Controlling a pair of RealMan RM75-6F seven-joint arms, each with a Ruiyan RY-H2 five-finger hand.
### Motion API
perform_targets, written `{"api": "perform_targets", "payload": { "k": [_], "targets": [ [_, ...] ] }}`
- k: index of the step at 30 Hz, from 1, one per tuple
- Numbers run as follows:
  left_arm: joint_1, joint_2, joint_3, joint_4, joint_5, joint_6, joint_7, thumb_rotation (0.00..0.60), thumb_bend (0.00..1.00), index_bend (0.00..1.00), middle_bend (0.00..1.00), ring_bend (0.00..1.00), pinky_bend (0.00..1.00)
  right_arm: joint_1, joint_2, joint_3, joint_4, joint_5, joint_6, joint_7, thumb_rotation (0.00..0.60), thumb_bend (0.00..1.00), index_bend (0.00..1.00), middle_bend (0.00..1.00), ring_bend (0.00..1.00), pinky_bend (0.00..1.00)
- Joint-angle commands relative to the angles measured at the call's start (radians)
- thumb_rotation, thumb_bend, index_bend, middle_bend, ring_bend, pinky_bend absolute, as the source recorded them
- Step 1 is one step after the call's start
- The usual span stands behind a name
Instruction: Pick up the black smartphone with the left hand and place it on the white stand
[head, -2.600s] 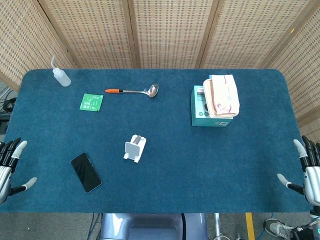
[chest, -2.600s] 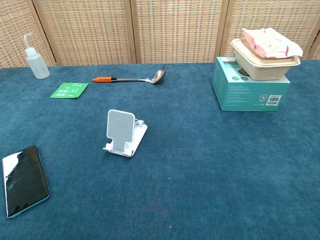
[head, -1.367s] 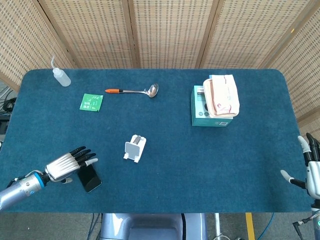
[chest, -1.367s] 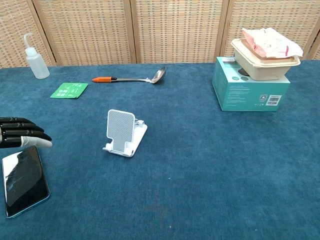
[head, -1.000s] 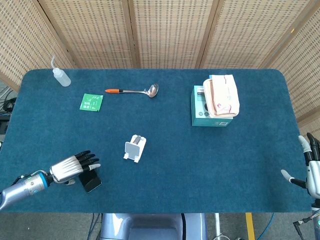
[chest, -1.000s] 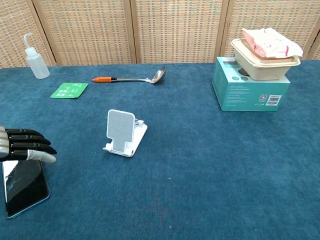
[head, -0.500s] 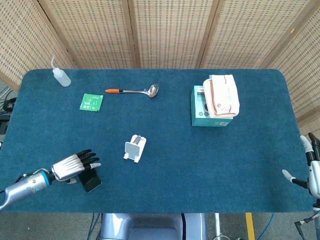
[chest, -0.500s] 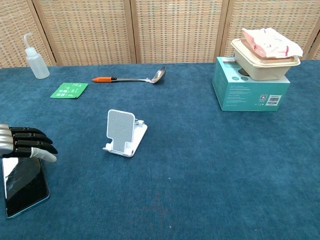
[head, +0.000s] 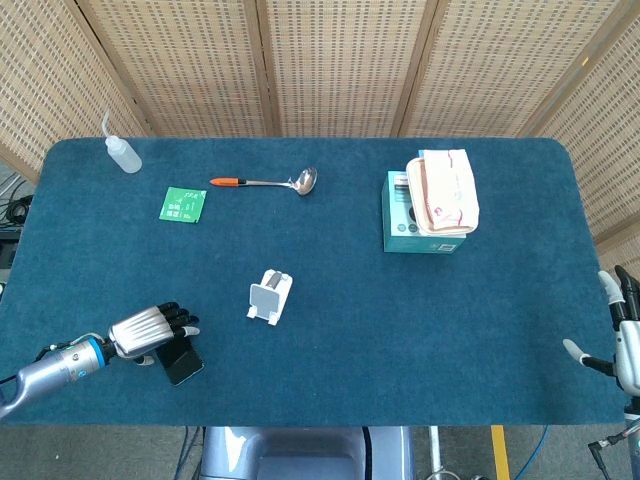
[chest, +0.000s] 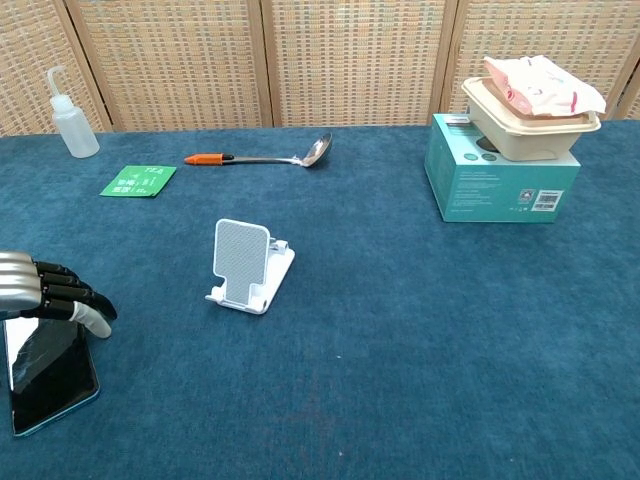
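The black smartphone (head: 184, 362) (chest: 45, 375) lies flat on the blue table near its front left edge. My left hand (head: 150, 328) (chest: 45, 290) hovers over the phone's far end, palm down, with the fingers bent downward towards it. I cannot see any finger gripping the phone. The white stand (head: 269, 297) (chest: 247, 265) sits upright to the right of the phone, a little farther back, with nothing on it. My right hand (head: 622, 345) stays at the table's front right edge, fingers spread and holding nothing; the chest view does not show it.
At the back left are a squeeze bottle (head: 123, 154) (chest: 73, 124), a green packet (head: 183, 203) (chest: 138, 181) and an orange-handled ladle (head: 265, 182) (chest: 260, 158). A teal box (head: 400, 225) (chest: 505, 188) at the back right carries a beige food container (head: 441, 190) (chest: 530, 115).
My left hand came in from the left edge to above the phone. Over the last second its fingers have curled downward. The phone and stand have not moved.
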Motion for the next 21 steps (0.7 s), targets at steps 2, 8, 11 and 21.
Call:
{"api": "perform_targets", "payload": {
  "k": [2, 8, 11, 21],
  "targets": [
    [0.005, -0.007, 0.001, 0.011, -0.013, 0.003, -0.012, 0.600, 0.22, 0.30, 0.39, 0.32, 0.29, 0.002, 0.000, 0.000, 0.000, 0.001, -0.004, 0.000, 0.600, 0.00, 0.00, 0.00, 0.00, 0.00],
    [0.016, -0.016, -0.001, 0.034, -0.025, 0.021, -0.008, 0.600, 0.28, 0.38, 0.46, 0.47, 0.34, 0.002, 0.001, -0.002, -0.001, 0.001, -0.007, 0.003, 0.600, 0.00, 0.00, 0.00, 0.00, 0.00],
    [0.025, -0.017, -0.001, 0.050, -0.029, 0.045, -0.003, 0.600, 0.29, 0.39, 0.46, 0.47, 0.34, 0.002, 0.001, -0.002, -0.001, 0.001, -0.007, 0.004, 0.600, 0.00, 0.00, 0.00, 0.00, 0.00],
    [0.030, 0.001, -0.015, 0.046, -0.049, 0.098, 0.017, 0.600, 0.27, 0.40, 0.48, 0.48, 0.34, -0.001, 0.004, -0.002, -0.004, -0.001, -0.002, 0.011, 0.600, 0.00, 0.00, 0.00, 0.00, 0.00]
  ]
}}
